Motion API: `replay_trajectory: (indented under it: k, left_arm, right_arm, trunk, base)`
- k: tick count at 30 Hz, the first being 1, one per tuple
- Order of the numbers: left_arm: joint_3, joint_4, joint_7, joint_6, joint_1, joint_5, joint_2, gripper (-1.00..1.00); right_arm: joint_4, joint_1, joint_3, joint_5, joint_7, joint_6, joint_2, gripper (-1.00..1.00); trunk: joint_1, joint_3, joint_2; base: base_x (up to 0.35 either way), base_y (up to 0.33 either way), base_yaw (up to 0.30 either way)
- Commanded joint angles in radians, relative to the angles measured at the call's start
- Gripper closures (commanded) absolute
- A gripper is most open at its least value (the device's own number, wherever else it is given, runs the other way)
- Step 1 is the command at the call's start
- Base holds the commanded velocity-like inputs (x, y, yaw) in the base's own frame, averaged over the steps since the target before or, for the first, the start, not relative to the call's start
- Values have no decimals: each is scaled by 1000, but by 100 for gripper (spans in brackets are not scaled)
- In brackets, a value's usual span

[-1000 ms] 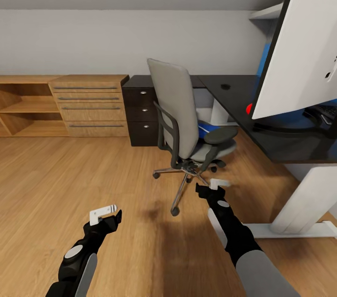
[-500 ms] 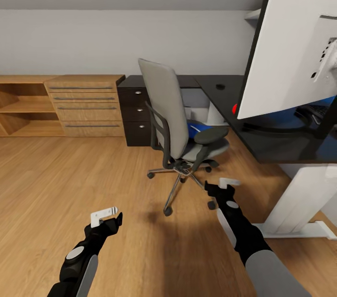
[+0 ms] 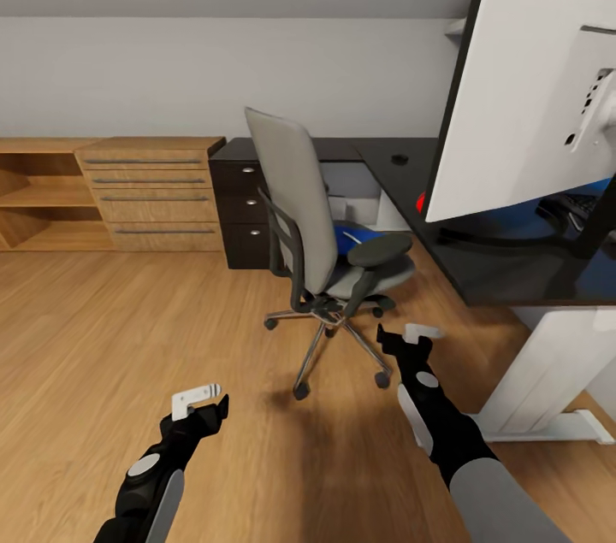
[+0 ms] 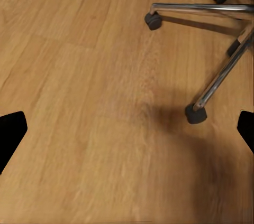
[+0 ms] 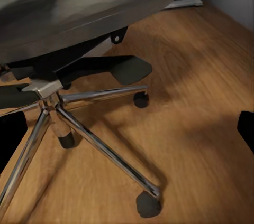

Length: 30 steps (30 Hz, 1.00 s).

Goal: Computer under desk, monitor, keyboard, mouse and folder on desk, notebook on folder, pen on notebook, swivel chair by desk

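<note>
The swivel chair (image 3: 301, 209) stands on the wood floor beside the desk (image 3: 445, 248), its back toward me. The blue folder (image 3: 349, 237) lies on its seat. The monitor (image 3: 530, 90) stands on the desk with its light grey back facing me, and the keyboard (image 3: 589, 205) shows partly behind it. My left gripper (image 3: 202, 403) (image 4: 128, 131) is open over bare floor short of the chair's castors (image 4: 194, 114). My right gripper (image 3: 411, 338) (image 5: 128, 131) is open, low beside the chrome base (image 5: 79, 123). The computer, mouse, notebook and pen are hidden or out of view.
A light wooden dresser (image 3: 152, 192) and open shelves (image 3: 38, 205) line the back wall at left. Dark drawers (image 3: 244, 205) close the desk's far end. A white desk leg (image 3: 547, 372) stands at right. A red object (image 3: 421, 203) peeks from behind the monitor.
The whole view has shifted as the camera moved closer to the desk: the monitor looms larger and the chair sits further left. Both arms keep much the same pose.
</note>
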Motion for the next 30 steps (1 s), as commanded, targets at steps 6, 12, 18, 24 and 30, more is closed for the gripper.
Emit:
replay_trajectory:
  k: [6,12,18,24,30]
  left_arm:
    - [-3,2,6,4,0,10,0,-100]
    - [-4,2,6,2,0,10,0,-100]
    - [-4,3,6,5,0,10,0,-100]
    - [-4,3,6,6,0,10,0,-100]
    - [-4,4,6,6,0,10,0,-100]
  right_arm:
    - [2,-1,4,-10,-6,-9,-1,-100]
    - [2,-1,6,-10,-6,-10,-1,-100]
    - [2,-1,6,-11,-7,-10,0,-100]
    - [2,-1,7,-12,-8,-10,2,-100]
    - [0,-1,7,-12,-8,-10,2,-100]
  trunk:
    - [0,-1,0]
    - [0,-1,0]
    - [0,-1,0]
    - [0,-1,0]
    - [0,-1,0]
  base:
    - [170,-118,0]
    - [99,-29,0]
    - [110,-1,0]
    - [96,0,0]
    - [166,-15,0]
